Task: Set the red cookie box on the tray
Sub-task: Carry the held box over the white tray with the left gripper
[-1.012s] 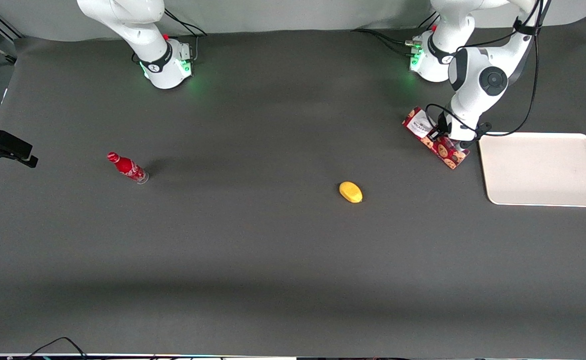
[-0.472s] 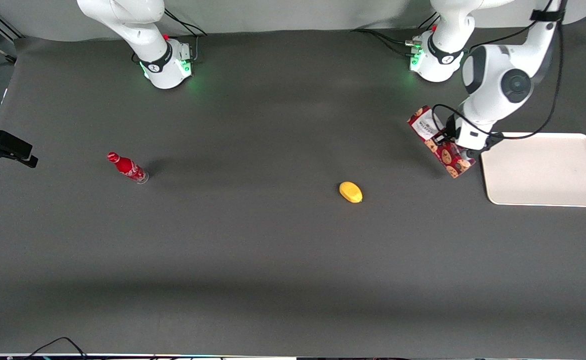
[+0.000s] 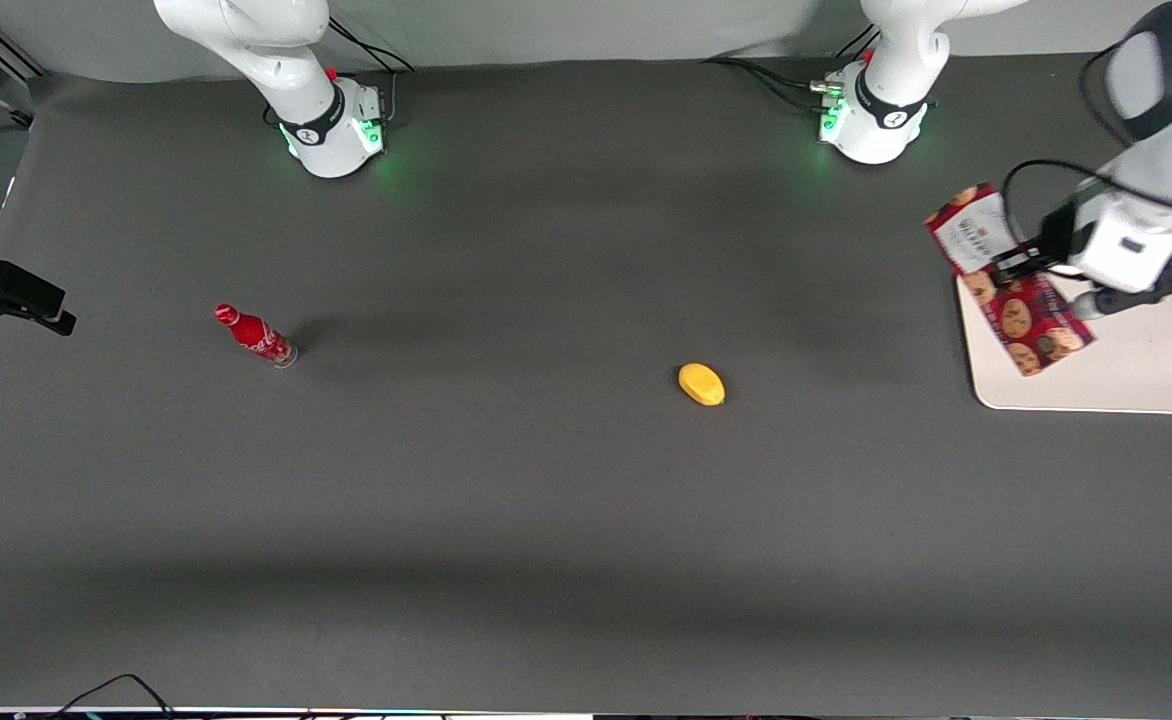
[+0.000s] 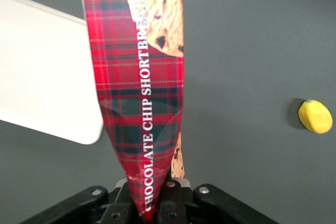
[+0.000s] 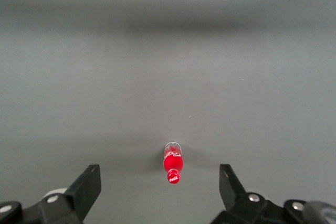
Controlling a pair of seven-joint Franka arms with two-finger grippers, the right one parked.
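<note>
The red cookie box (image 3: 1008, 280) hangs in the air above the edge of the off-white tray (image 3: 1136, 375) that faces the parked arm's end of the table. My left gripper (image 3: 1031, 268) is shut on the box near its middle. Its white label end sticks out past the tray, away from the front camera. In the left wrist view the plaid box (image 4: 142, 93) rises from between my shut fingers (image 4: 155, 203), its side creased where they pinch it. A corner of the tray (image 4: 42, 82) lies beneath and beside it.
A yellow lemon-like object (image 3: 701, 384) lies on the dark table, toward the parked arm from the tray; it also shows in the left wrist view (image 4: 315, 116). A small red bottle (image 3: 254, 335) stands toward the parked arm's end. The arm bases (image 3: 866, 110) stand at the table's back.
My gripper has lifted the cookie box off the table and carried it sideways toward the working arm's end, from beside the tray to above the tray's edge.
</note>
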